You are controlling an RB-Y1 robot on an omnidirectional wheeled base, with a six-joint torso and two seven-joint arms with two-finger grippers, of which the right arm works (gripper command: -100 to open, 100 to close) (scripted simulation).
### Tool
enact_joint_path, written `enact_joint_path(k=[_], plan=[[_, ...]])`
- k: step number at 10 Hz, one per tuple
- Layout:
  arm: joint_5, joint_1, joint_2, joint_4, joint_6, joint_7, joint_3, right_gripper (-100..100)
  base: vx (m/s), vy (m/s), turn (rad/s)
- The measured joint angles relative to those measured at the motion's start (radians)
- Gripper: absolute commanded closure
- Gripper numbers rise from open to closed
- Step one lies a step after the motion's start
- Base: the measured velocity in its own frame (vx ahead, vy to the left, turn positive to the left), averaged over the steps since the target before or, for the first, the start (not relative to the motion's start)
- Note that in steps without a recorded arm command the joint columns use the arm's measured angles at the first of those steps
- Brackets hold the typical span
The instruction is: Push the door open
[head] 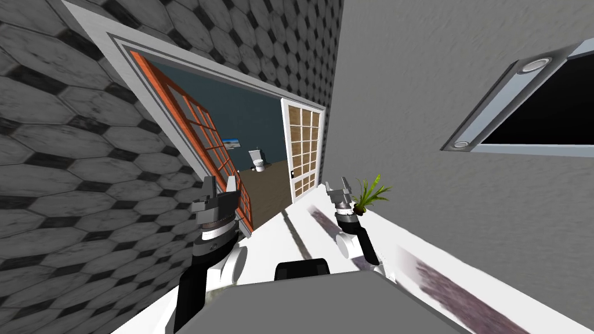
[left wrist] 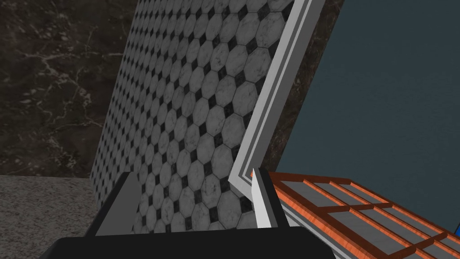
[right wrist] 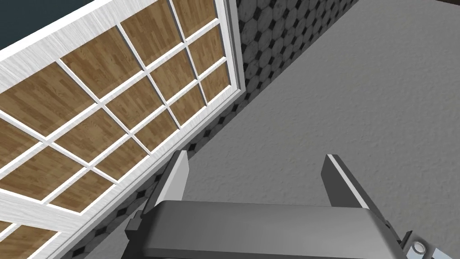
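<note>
Plant [head: 370,195] near right claw [head: 339,188]; left claw [head: 220,187] by orange door [left wrist: 359,220].

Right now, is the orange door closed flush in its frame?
No, the orange door stands swung away from the grey frame, and a toilet shows through the gap.

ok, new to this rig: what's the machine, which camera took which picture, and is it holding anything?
A simulated two-armed robot in a house. The wide picture is from its head camera, looking down over both arms at two doors: the left fingers beside an orange door standing ajar, the right fingers near a white door. The other two pictures are from a camera on each hand, looking along its fingers. Both pairs stand open and hold nothing. A small plant sits by the grey wall.
</note>
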Motion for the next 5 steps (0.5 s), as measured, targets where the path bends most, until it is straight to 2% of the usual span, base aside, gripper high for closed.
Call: enact_joint_path(k=[5], plan=[[-0.023, -0.03, -0.022, 0.099, -0.029, -0.099, 0.051, -100, 0.099, 0.001, 0.046]])
